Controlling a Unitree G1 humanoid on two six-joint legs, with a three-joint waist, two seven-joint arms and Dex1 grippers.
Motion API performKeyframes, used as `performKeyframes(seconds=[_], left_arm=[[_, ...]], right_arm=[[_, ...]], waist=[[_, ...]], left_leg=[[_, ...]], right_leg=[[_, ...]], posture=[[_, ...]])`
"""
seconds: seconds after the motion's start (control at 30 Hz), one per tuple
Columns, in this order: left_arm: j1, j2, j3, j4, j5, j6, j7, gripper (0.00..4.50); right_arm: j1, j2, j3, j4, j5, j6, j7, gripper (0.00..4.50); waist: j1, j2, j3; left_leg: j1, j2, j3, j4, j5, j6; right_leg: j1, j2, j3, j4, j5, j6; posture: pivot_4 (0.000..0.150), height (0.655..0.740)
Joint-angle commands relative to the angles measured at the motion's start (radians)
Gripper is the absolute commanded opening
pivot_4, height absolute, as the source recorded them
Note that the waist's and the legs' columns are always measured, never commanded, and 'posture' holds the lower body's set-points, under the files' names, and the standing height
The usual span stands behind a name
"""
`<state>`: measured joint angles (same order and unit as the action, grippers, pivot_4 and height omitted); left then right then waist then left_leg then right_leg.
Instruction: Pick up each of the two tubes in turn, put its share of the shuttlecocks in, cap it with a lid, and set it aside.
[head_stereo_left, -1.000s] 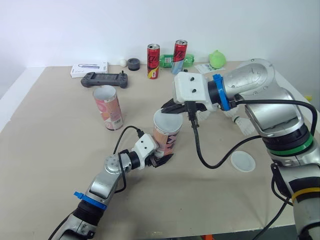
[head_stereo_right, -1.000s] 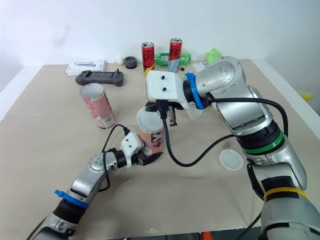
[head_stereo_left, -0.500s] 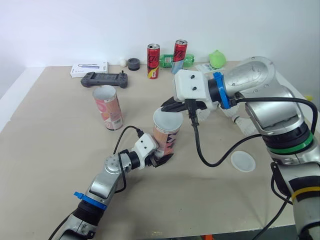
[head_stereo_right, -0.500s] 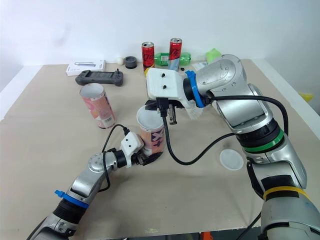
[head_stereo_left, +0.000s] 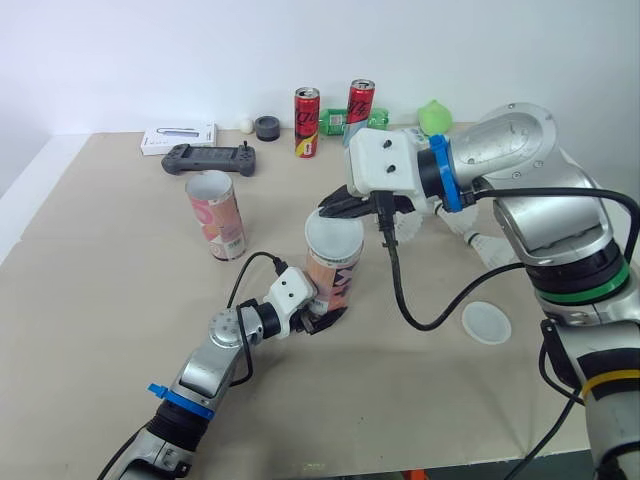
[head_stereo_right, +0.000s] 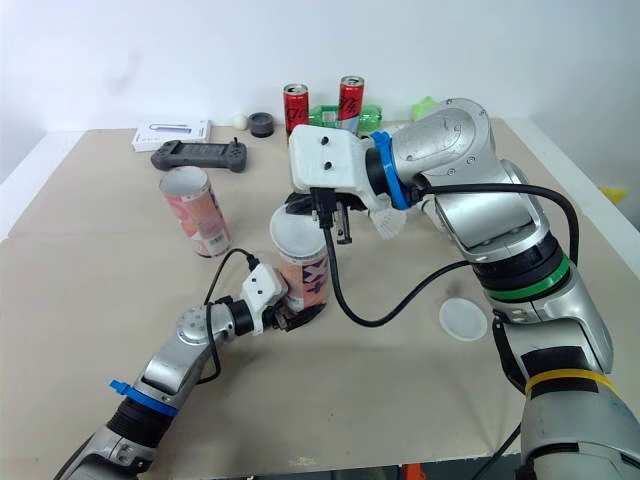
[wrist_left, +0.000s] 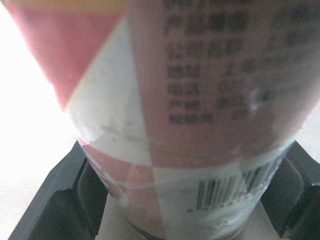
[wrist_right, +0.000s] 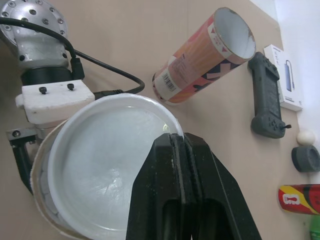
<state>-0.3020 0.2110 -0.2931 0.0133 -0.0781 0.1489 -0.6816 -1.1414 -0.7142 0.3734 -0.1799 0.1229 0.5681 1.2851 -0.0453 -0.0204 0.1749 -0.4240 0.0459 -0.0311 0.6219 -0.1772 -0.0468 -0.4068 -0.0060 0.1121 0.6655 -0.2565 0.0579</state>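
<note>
A pink patterned tube (head_stereo_left: 331, 276) stands upright mid-table. My left gripper (head_stereo_left: 322, 318) is part open around its base, with a finger (wrist_left: 55, 200) on each side of it. My right gripper (head_stereo_left: 340, 208) is shut on the far rim of a white lid (wrist_right: 110, 160), which rests slightly tilted over the tube's mouth. The second tube (head_stereo_left: 216, 214) stands open to the left. A second lid (head_stereo_left: 486, 323) lies flat on the table at the right. White shuttlecock feathers (head_stereo_left: 487, 245) show behind my right forearm.
Along the table's back edge are two red cans (head_stereo_left: 306, 122), a green bottle (head_stereo_left: 370, 121), a green object (head_stereo_left: 434, 118), a black game controller (head_stereo_left: 210, 158), a white box (head_stereo_left: 178, 138) and a small black ring (head_stereo_left: 267, 127). A black cable (head_stereo_left: 420, 310) hangs from my right wrist.
My right gripper has risen a little with the lid, which now sits higher and more tilted over the tube's mouth. The left gripper and tube have not moved.
</note>
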Motion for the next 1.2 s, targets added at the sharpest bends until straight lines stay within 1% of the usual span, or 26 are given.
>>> performKeyframes(seconds=[0.03, 0.43, 0.6, 1.17, 1.2], left_arm=[[0.006, -0.006, -0.013, 0.013, 0.007, -0.003, 0.004, 3.74], [0.005, -0.009, -0.015, 0.014, 0.008, -0.006, 0.006, 3.74], [0.008, -0.011, -0.019, 0.011, 0.009, -0.005, 0.008, 3.74], [0.009, -0.008, -0.014, 0.006, 0.007, 0.000, 0.007, 3.74], [0.009, -0.008, -0.015, 0.006, 0.006, 0.000, 0.007, 3.74]], right_arm=[[-0.022, -0.019, -0.038, -0.050, 0.014, 0.014, 0.011, 0.03], [0.003, -0.030, -0.013, -0.059, 0.009, 0.019, 0.015, 0.03], [0.024, -0.034, 0.010, -0.056, -0.016, 0.003, 0.016, 0.03], [0.031, -0.005, 0.029, -0.014, -0.059, -0.055, 0.021, 0.03], [0.032, -0.004, 0.027, -0.012, -0.062, -0.057, 0.020, 0.56]], waist=[[0.000, 0.000, 0.000], [0.000, 0.000, 0.000], [0.000, 0.000, 0.000], [0.000, 0.000, 0.000], [0.000, 0.000, 0.000]], left_leg=[[0.000, 0.000, 0.000, 0.000, 0.000, 0.000], [0.000, 0.000, 0.000, 0.000, 0.000, 0.000], [0.000, 0.000, 0.000, 0.000, 0.000, 0.000], [0.000, 0.000, 0.000, 0.000, 0.000, 0.000], [0.000, 0.000, 0.000, 0.000, 0.000, 0.000]], right_leg=[[0.000, 0.000, 0.000, 0.000, 0.000, 0.000], [0.000, 0.000, 0.000, 0.000, 0.000, 0.000], [0.000, 0.000, 0.000, 0.000, 0.000, 0.000], [0.000, 0.000, 0.000, 0.000, 0.000, 0.000], [0.000, 0.000, 0.000, 0.000, 0.000, 0.000]], posture=[[0.150, 0.7400], [0.150, 0.7400], [0.150, 0.7400], [0.150, 0.7400], [0.150, 0.7400]])
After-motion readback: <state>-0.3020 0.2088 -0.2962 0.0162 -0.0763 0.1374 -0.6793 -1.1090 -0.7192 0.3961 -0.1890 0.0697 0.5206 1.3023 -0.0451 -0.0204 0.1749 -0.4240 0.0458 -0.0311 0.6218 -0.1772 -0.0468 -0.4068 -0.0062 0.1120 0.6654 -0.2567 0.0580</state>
